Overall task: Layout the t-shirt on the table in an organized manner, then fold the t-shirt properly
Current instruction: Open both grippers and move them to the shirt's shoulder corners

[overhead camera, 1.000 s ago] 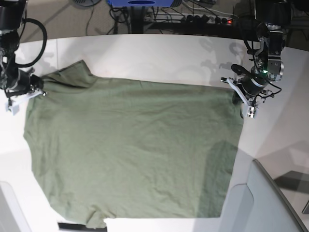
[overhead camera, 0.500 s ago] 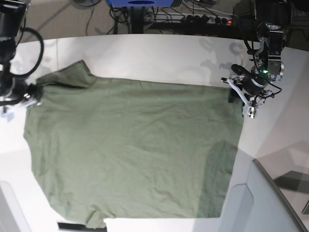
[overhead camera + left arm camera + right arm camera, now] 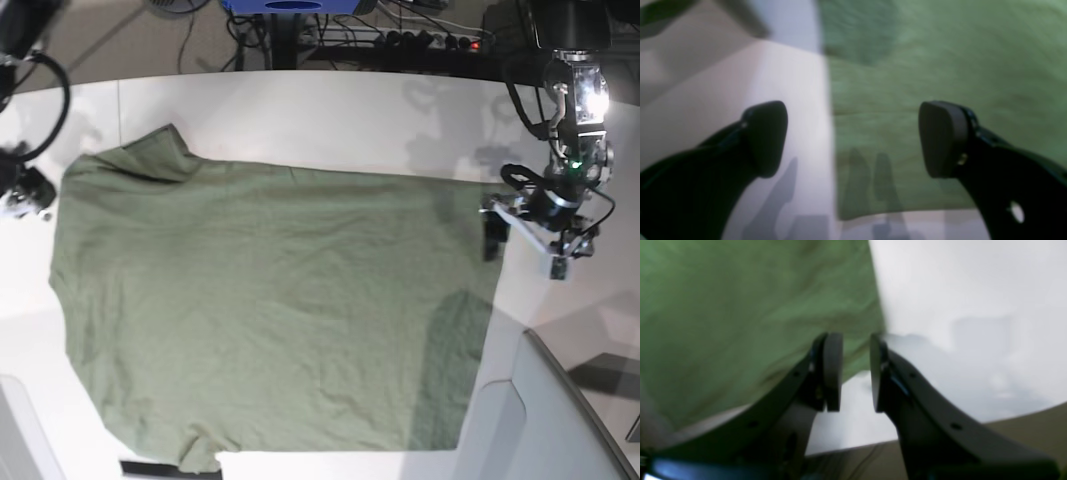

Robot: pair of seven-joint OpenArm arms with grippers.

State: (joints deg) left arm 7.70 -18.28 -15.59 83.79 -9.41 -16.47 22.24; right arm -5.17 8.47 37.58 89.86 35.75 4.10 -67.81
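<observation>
The olive-green t-shirt [image 3: 270, 310] lies spread flat on the white table [image 3: 300, 120], with one sleeve pointing to the far left. My left gripper [image 3: 525, 245] hovers at the shirt's right edge. In the left wrist view the left gripper [image 3: 853, 140] is wide open and empty, with the t-shirt [image 3: 940, 66] edge running below between its fingers. My right gripper [image 3: 28, 195] sits just off the shirt's left edge. In the right wrist view the right gripper [image 3: 856, 373] has its pads a narrow gap apart, gripping nothing, above the t-shirt [image 3: 740, 306] hem and the table [image 3: 957, 306].
A pale grey panel [image 3: 545, 410] rises at the near right corner. Cables and a power strip [image 3: 420, 40] lie beyond the table's far edge. A dark strip [image 3: 150, 468] shows at the near edge below the shirt.
Both grippers have let go of the shirt's far corners and pulled outward. The left one opened wide and moved right and nearer; the right one moved left, off the cloth.
</observation>
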